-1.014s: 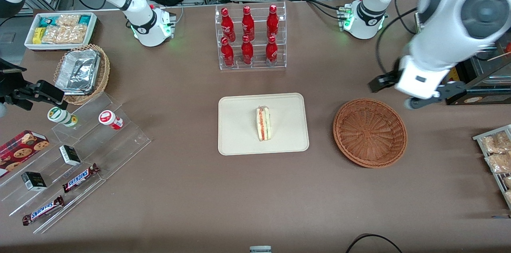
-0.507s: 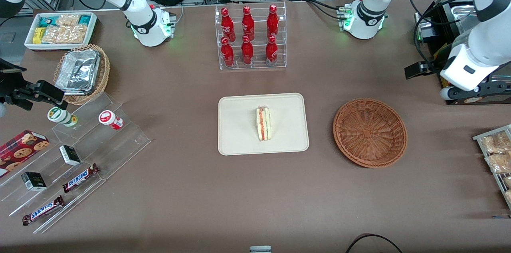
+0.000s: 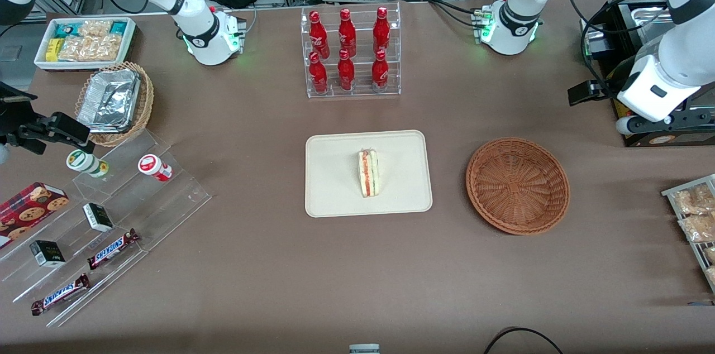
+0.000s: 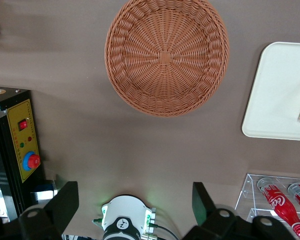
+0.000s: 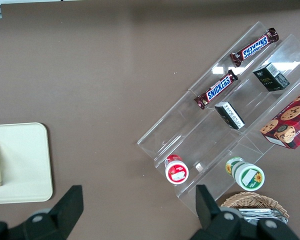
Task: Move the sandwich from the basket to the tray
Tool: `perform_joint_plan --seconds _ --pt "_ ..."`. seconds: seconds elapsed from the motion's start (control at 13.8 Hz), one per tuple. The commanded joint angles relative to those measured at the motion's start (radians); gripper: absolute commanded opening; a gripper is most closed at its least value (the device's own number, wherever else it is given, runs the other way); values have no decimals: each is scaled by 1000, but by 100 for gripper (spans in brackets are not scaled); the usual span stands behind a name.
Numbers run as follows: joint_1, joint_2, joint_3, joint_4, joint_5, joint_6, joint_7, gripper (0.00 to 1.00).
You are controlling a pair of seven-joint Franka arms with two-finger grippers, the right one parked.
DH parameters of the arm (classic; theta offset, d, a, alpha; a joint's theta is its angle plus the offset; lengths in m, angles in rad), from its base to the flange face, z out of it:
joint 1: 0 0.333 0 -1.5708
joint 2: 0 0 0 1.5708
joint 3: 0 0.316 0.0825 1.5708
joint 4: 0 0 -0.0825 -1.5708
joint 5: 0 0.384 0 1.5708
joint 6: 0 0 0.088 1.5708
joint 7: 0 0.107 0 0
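Sandwich [image 3: 368,172] rests on tray [image 3: 335,197]; our released hand [image 4: 135,205], high and away from basket [image 3: 518,185], risks little beyond snagging cables.

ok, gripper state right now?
Gripper: open, holding nothing, raised near the working arm's end of the table; sandwich lies on the tray.

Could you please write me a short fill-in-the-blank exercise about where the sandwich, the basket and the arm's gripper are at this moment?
1. The sandwich lies on the ____.
2. The basket holds ____.
3. The gripper is ____, its fingers spread wide, away from the basket toward the working arm's end of the table.
4. The rack farther from the front camera than the tray holds ____ red bottles.

Missing words: tray; nothing; open; six
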State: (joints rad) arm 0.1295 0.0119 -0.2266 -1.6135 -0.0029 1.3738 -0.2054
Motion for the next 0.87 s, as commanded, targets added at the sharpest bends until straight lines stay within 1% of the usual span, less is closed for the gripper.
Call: perform_joint_plan --seconds 0.0,0.07,0.29,0.51,0.8 --pt "-80 -7 84 41 -2 -16 20 100" --pt "-103 11 130 61 -3 -18 18 100" --pt "-114 30 136 83 27 -22 95 100" --pt "-114 14 138 81 32 4 104 100" --pt "-111 -42 142 50 60 19 103 100"
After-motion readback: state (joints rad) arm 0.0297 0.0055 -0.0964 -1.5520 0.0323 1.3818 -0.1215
